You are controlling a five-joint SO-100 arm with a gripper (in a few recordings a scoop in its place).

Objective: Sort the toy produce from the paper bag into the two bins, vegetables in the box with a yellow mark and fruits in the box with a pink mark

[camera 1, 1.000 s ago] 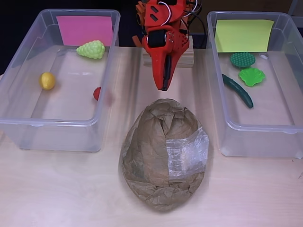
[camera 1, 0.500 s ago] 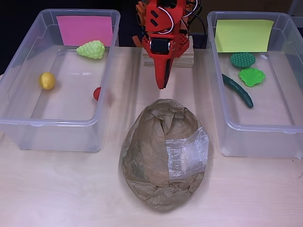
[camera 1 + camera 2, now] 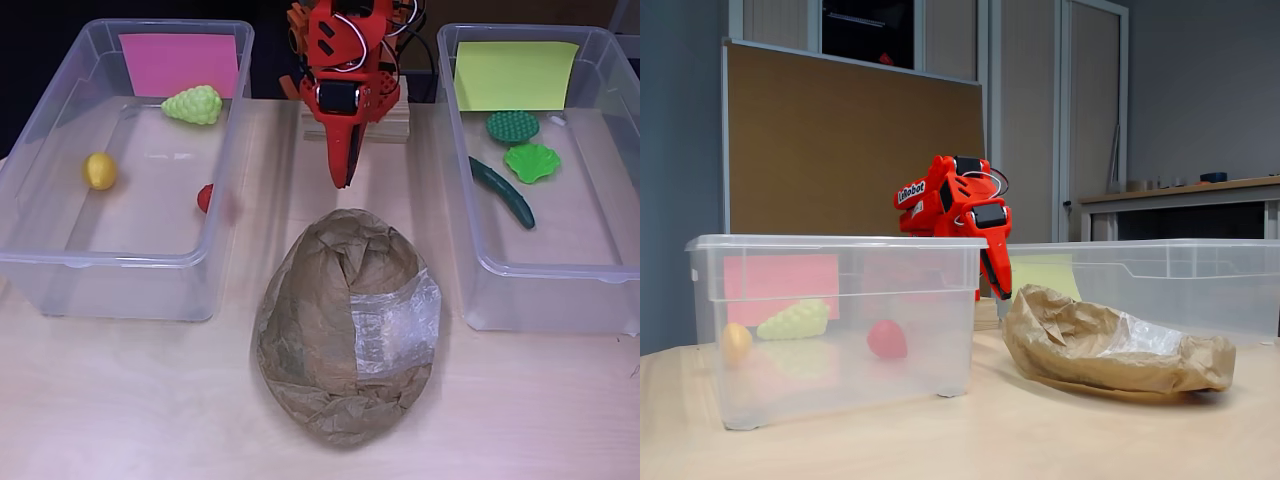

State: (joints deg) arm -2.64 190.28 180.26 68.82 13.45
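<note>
The crumpled brown paper bag (image 3: pixel 348 325) (image 3: pixel 1102 340) lies flattened on the table between two clear bins. My red gripper (image 3: pixel 343 180) (image 3: pixel 1003 290) hangs shut, pointing down, just behind the bag's far end and holding nothing. The left bin (image 3: pixel 40 160) (image 3: pixel 950 300) has a pink mark (image 3: pixel 178 62) and holds a light green grape bunch (image 3: pixel 193 104), a yellow lemon (image 3: pixel 99 170) and a red fruit (image 3: pixel 205 197). The right bin (image 3: pixel 455 160) has a yellow mark (image 3: pixel 514 74) and holds a dark green round vegetable (image 3: pixel 512 125), a bright green leafy one (image 3: pixel 532 161) and a dark cucumber (image 3: pixel 503 191).
A wooden block (image 3: pixel 390 122) under the arm's base sits at the back between the bins. Bare table runs along the front, before the bag and both bins.
The gripper has drawn back and come down slightly toward the base since a second ago; it is still over the last half second. Bag and produce are unmoved.
</note>
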